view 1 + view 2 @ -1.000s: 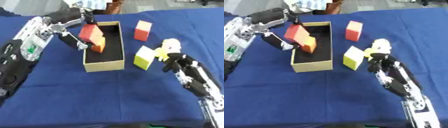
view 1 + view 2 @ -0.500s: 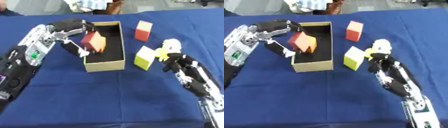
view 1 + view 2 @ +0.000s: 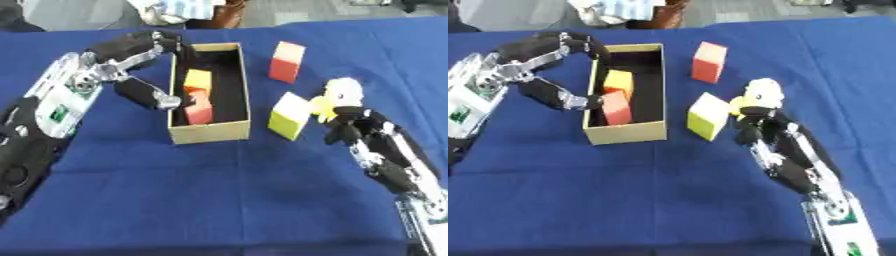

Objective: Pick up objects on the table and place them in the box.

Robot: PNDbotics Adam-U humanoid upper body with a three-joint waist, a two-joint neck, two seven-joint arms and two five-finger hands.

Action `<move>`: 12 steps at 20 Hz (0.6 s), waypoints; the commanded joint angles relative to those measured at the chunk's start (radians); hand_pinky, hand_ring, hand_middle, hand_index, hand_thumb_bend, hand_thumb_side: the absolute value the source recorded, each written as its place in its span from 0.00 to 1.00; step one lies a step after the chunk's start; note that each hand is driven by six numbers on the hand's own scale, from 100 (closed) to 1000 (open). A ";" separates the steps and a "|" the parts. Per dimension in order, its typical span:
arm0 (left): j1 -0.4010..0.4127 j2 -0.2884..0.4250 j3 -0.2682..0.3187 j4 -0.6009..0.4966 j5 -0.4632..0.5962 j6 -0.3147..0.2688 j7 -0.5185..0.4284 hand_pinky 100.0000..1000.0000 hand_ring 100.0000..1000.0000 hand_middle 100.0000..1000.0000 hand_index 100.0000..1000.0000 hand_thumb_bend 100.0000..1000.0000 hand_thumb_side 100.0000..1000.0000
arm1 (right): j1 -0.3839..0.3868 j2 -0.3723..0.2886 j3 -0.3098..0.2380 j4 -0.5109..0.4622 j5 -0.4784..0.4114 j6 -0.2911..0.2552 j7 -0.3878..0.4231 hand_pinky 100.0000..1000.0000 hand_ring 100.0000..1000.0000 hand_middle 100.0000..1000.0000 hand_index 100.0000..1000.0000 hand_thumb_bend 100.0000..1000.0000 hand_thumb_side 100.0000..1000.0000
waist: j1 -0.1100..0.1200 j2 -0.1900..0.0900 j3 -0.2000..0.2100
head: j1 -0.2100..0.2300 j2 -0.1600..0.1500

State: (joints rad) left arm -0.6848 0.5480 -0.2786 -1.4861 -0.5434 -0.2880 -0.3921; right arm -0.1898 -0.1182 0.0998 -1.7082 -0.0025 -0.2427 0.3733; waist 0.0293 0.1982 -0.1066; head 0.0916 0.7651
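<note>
A tan box (image 3: 210, 134) with a black inside stands left of centre. A red block and an orange-and-yellow block (image 3: 198, 96) lie inside it. My left hand (image 3: 140, 47) arches open over the box's left wall, fingers above the far end and thumb (image 3: 149, 96) tip just inside the wall, no longer touching the red block. To the right of the box stand a yellow-and-white block (image 3: 289, 116) and, farther back, a red-and-yellow block (image 3: 286, 61). A white-and-yellow soft toy (image 3: 341, 92) lies beside them. My right hand (image 3: 354, 127) rests just in front of the toy, fingers curled and holding nothing.
A blue cloth (image 3: 219, 200) covers the table, with bare room in front of the box. A person sits at the far edge, away from the objects.
My left hand lowered the red block into the box and let it go; the fingers have spread. The right hand and the other objects have not moved.
</note>
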 commanded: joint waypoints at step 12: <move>0.237 0.071 0.159 -0.271 0.199 0.066 0.120 0.83 0.73 0.77 0.85 0.27 0.59 | -0.080 -0.073 -0.016 -0.015 0.005 -0.022 -0.008 0.54 0.53 0.57 0.78 0.00 0.43 | -0.012 -0.019 0.012 | -0.017 0.005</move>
State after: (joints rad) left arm -0.4413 0.5898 -0.1496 -1.7126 -0.3762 -0.2308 -0.2929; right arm -0.2562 -0.1618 0.0921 -1.7080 -0.0014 -0.2566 0.3651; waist 0.0293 0.1982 -0.0947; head 0.0779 0.7651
